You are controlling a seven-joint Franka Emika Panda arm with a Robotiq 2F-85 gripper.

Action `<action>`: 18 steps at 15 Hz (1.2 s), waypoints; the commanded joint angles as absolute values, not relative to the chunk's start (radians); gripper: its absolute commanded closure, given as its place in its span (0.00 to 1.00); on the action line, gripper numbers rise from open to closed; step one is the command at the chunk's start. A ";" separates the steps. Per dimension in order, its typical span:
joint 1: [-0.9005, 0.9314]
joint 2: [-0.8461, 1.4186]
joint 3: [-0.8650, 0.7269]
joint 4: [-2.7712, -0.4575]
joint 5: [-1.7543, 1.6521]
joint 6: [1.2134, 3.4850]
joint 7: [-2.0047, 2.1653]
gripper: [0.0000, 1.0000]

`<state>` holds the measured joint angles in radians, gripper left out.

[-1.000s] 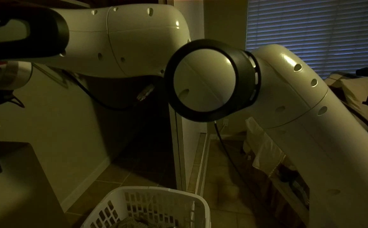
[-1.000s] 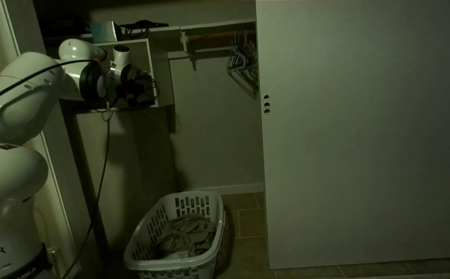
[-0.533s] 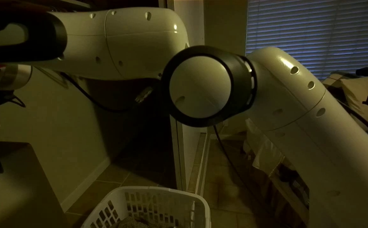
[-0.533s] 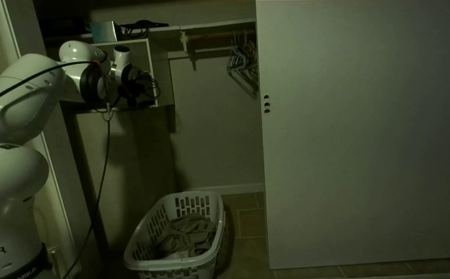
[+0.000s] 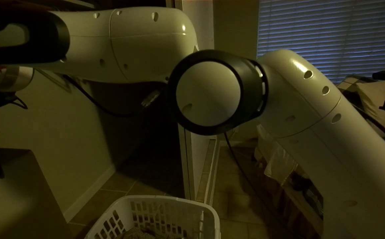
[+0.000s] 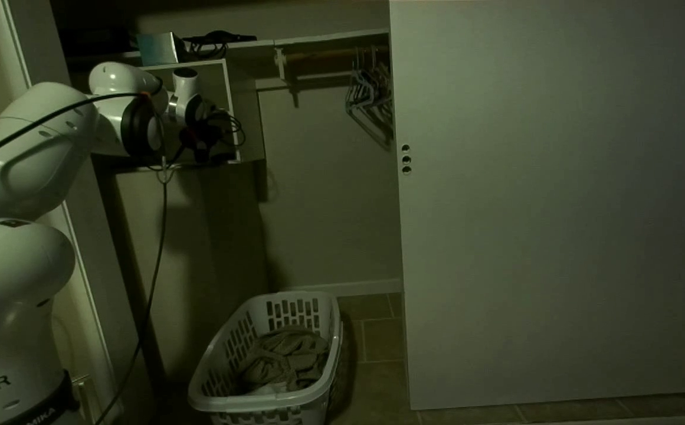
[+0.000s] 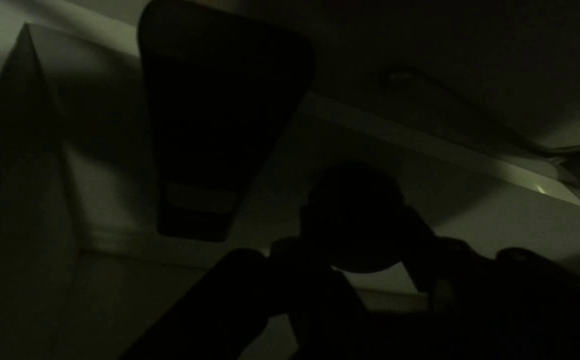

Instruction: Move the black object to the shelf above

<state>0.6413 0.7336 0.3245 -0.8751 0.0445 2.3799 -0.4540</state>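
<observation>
The door [image 6: 554, 206] fills the right of an exterior view. The arm [image 6: 47, 147] reaches in from the left of that view, bent, and blinds [image 5: 328, 36] hang behind it in an exterior view. The upper shelf [image 6: 330, 39] runs just above the cubby [image 6: 246, 100]; the arm's far end stands before the cubby. The basket [image 6: 259, 404] stands below, cloth [image 6: 289, 360] inside it. Hangers [image 6: 366, 91] hang under the shelf; a box [image 6: 156, 49] shows just beside a dark corded thing [image 6: 221, 38] lying on it.

The wrist view is very dark. There the gripper [image 7: 362, 245] comes up from the bottom as a black outline. A tapered thing [image 7: 225, 115], also black, shows up and left of the fingertips, its narrow end just beside the nearer finger, apart from it in that view. A round thing [image 7: 354, 200], black too, shows between the fingertips; their outlines merge with it, so I cannot tell whether the jaws are closed on it or spread around it. Nor can I tell which of these two is the task's thing: it is either between the fingertips or off to their left. A fork [image 7: 544, 150] shows at the right, well apart from the gripper.
</observation>
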 commanded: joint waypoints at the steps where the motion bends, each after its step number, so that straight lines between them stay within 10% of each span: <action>1: 0.669 0.771 0.306 -0.792 0.025 2.355 -0.430 0.24; 6: 0.687 0.835 0.324 -0.698 0.020 2.320 -0.452 0.00; 16: 0.724 0.944 0.307 -0.582 0.027 2.350 -0.483 0.00; 18: 0.729 0.955 0.305 -0.571 0.026 2.352 -0.483 0.17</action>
